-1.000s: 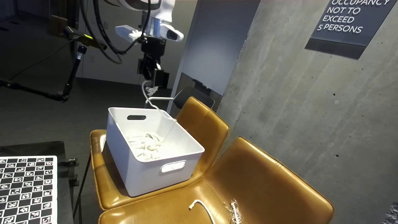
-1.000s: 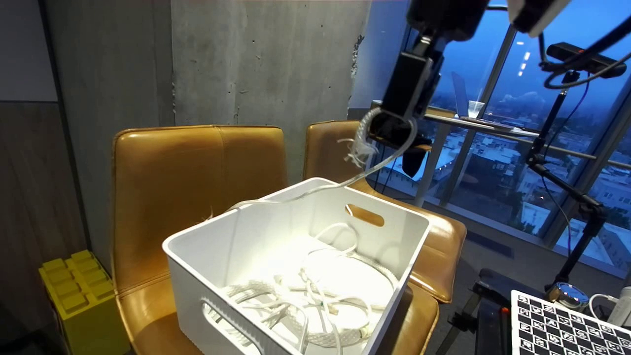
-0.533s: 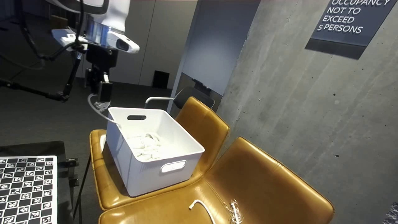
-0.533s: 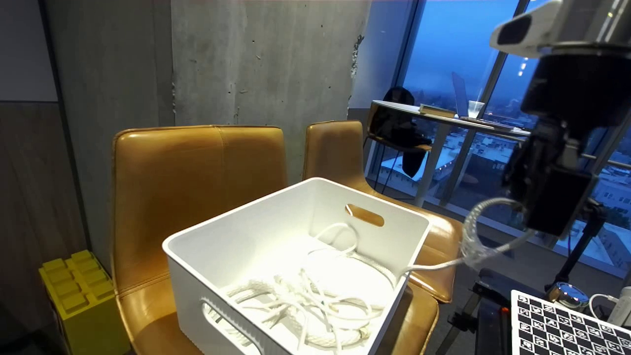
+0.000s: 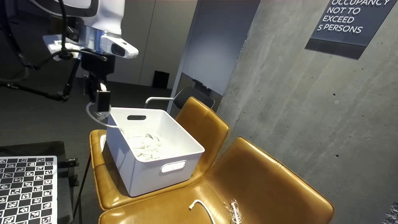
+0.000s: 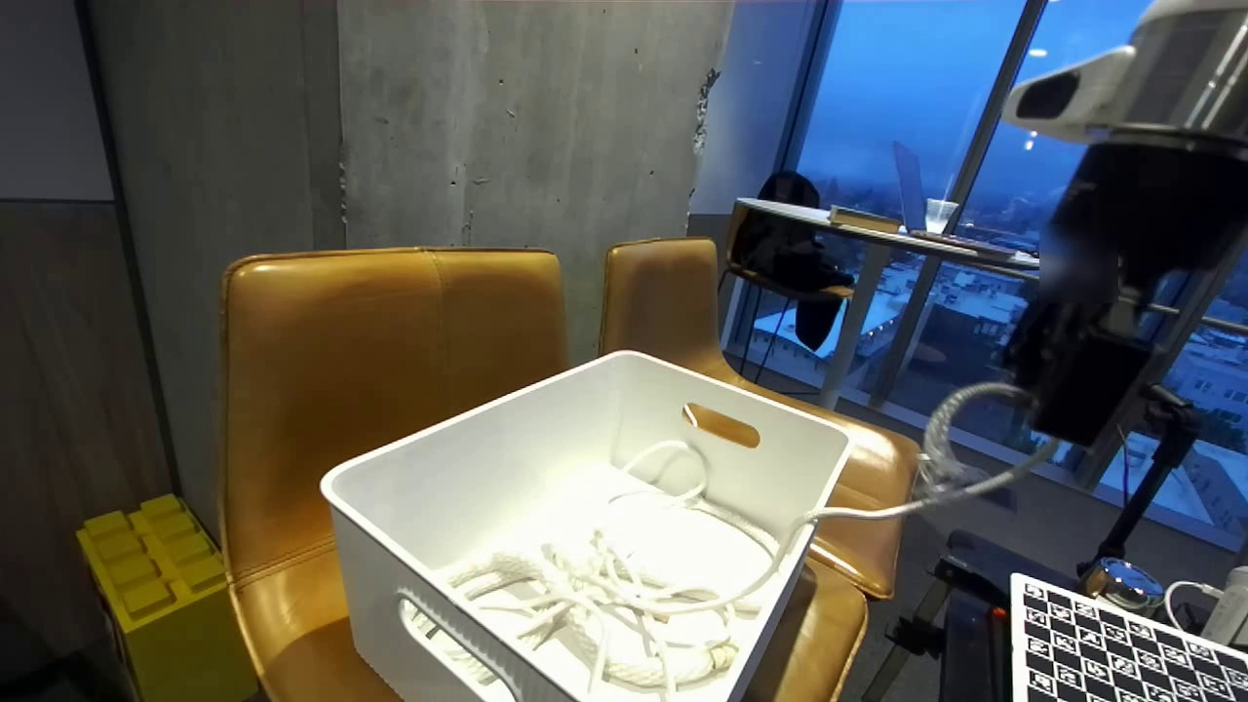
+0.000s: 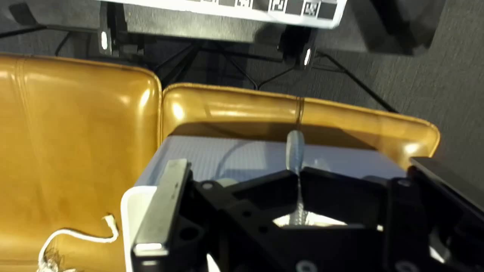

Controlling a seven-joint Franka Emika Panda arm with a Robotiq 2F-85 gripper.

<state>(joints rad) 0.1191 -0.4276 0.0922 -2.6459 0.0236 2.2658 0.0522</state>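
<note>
My gripper (image 7: pixel 298 180) is shut on a white braided rope (image 7: pixel 295 151), which pokes out beyond the fingertips in the wrist view. In an exterior view the gripper (image 6: pixel 1058 419) hangs to the right of the white box (image 6: pixel 366 575), outside its long wall. From the jaws the rope (image 6: pixel 941 444) forms a loop with a frayed part, then a strand runs over the box rim down inside. A tangle of thinner and thicker white rope (image 6: pixel 673 668) lies on the box floor. Elsewhere the gripper (image 5: pixel 102 107) shows just beyond the box's far left corner, above rim height.
The box stands on a tan leather chair (image 5: pixel 98 177); another tan chair (image 5: pixel 267 174) adjoins it. On that seat lie a short white cord (image 5: pixel 203 206) and a frayed bundle (image 5: pixel 235 213). A checkered board (image 5: pixel 28 186) rests on a dark stand. A yellow block (image 6: pixel 166 624) sits beside a chair.
The gripper, still shut on the rope, has crossed from the chair-back side of the box to the opposite long side and come lower. The trailing strand now lies over that opposite rim.
</note>
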